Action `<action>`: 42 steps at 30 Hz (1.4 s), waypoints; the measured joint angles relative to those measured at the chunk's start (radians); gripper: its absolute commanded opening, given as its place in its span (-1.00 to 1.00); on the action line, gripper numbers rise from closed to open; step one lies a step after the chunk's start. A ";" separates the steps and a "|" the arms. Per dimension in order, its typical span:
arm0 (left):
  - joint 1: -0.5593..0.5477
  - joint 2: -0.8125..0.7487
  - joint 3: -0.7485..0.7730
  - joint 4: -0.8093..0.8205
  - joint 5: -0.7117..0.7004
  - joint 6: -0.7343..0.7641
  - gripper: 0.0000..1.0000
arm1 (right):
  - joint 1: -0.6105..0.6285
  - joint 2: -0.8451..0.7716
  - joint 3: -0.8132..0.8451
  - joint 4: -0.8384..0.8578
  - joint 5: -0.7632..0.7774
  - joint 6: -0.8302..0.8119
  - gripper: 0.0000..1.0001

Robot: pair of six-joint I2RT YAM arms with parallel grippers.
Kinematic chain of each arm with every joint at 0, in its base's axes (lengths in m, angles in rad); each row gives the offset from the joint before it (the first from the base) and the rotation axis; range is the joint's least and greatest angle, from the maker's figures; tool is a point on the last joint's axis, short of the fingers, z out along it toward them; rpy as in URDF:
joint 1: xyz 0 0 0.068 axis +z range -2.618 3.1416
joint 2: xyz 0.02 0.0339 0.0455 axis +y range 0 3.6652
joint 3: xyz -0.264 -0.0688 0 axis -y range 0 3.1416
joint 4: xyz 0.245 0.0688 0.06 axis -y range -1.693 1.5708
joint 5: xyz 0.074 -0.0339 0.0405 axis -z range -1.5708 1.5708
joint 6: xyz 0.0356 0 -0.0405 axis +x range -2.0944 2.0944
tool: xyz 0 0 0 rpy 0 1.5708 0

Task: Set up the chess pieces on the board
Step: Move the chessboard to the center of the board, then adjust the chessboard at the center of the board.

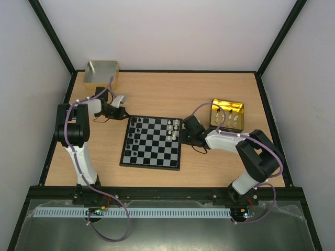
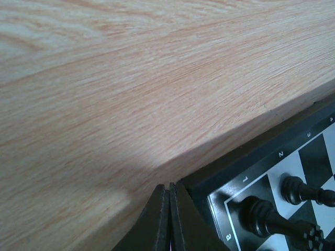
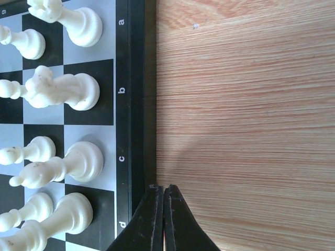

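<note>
The nearest hazard lay at the board's [image 1: 157, 149] right border. The right end effector [image 3: 163, 219] had its tips low against that edge, beside the row of white pieces [image 3: 78, 89]. A sideways sweep from there would likely tip those slim pieces or push the light board askew. Whether the tips actually touched the border could not be told.

Across the board, the left end effector [image 2: 169, 209] sat just outside the corner, over the bare worktop [image 1: 172, 91], close to the black pieces [image 2: 261, 212]. A careless swing over that corner could topple them in the same way.

Farther back, a few pale pieces stood in the gold tin [image 1: 238, 107]. They looked small and crowded, so a pinch there risked catching two or slipping off one. The grey box [image 1: 104, 65] sat at the far left corner, well apart from the board.

Both end effectors had their fingers pressed together with nothing between them. Neither carried a piece. The board lay flat mid-worktop between the two arms, black pieces along its left side and white along its right.
</note>
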 measured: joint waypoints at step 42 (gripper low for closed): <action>0.102 -0.189 -0.290 -0.368 0.081 0.443 -0.95 | -0.127 0.265 0.309 -0.081 -0.034 -0.090 -0.96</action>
